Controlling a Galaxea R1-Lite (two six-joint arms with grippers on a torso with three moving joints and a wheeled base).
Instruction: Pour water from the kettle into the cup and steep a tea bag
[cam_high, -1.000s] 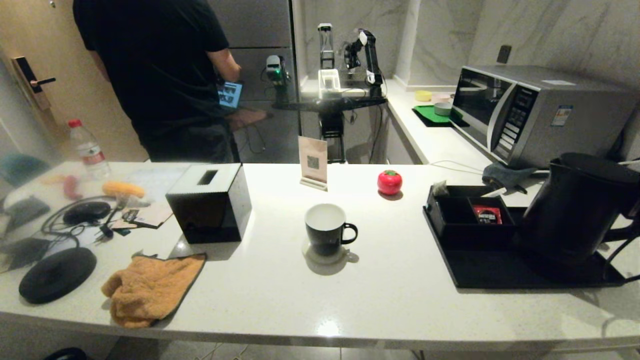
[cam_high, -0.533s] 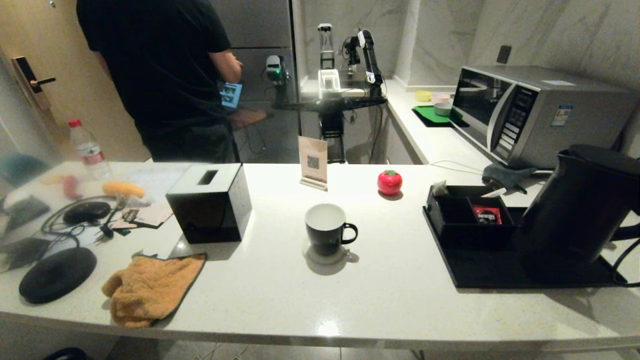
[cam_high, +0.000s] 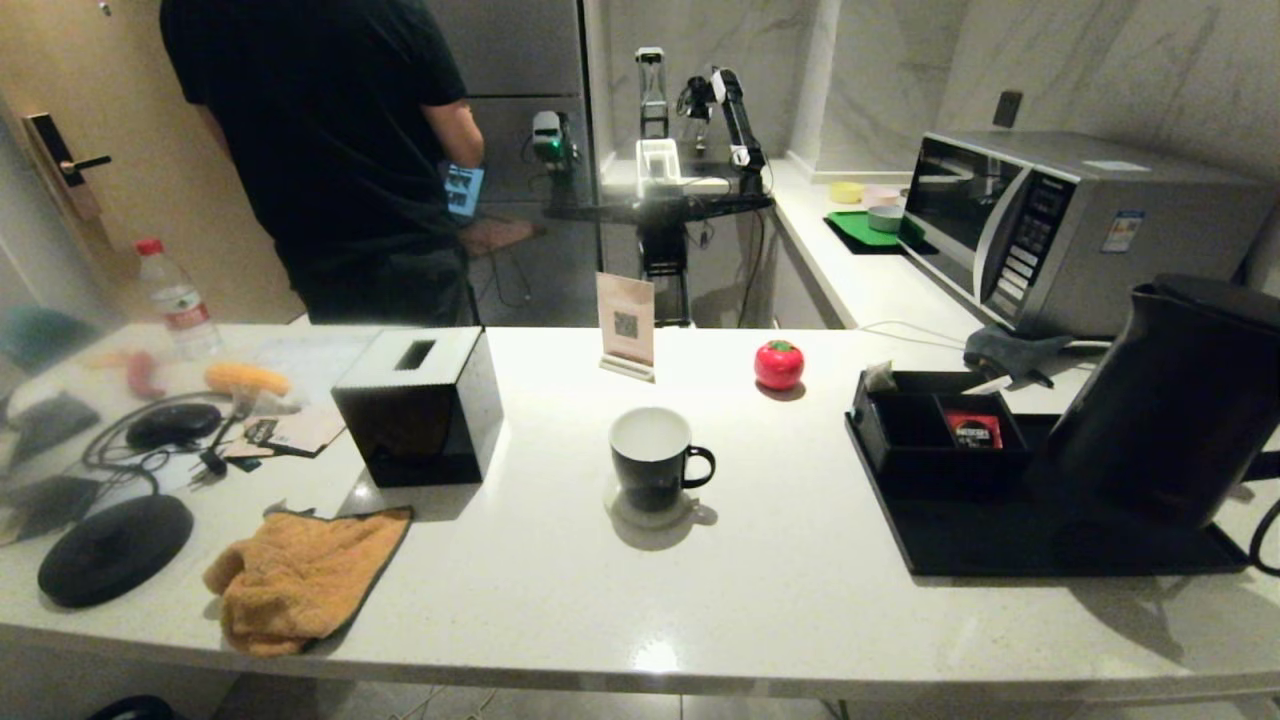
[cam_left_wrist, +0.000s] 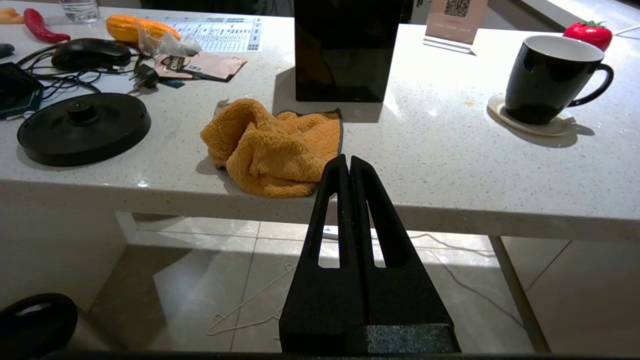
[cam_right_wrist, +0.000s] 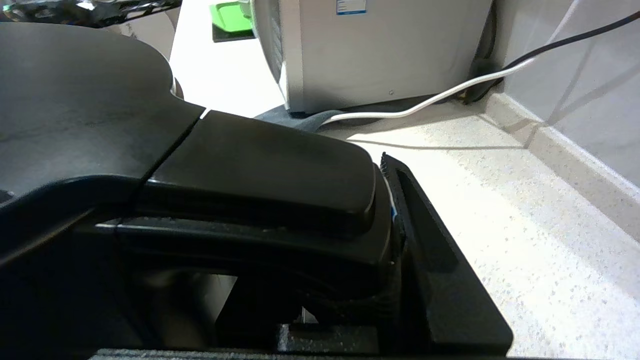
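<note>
Kettle (cam_high: 1165, 400) first: your right gripper (cam_right_wrist: 395, 220) is clamped on its big loop handle, one finger (cam_right_wrist: 435, 260) pressed against the handle's outer side, and in the head view the body looks raised just above the black tray (cam_high: 960, 550), leaning slightly. It is a large, rigid, matte vessel, so expect real weight, more if it is full, and a load that shifts as the water inside moves. The handle is the right place to hold; keep the grasp high on the loop, near the lid, so the spout swings down under control rather than the body twisting in the fingers. The smooth plastic could slip if you tilt fast.

From that gripper, the cup (cam_high: 650, 458) stands well away toward the robot's left, on a small pale coaster (cam_high: 652, 512) on the white counter (cam_high: 780, 610). It is small and light next to the kettle and could be knocked over by the spout, so approach from above. Its white inside shows no water that I can make out.

I cannot pick out the tea bag with any certainty. Your left gripper (cam_left_wrist: 349, 161) hangs idle at the counter's front edge, fingers pressed together on nothing, just short of the orange cloth (cam_left_wrist: 272, 145).
</note>
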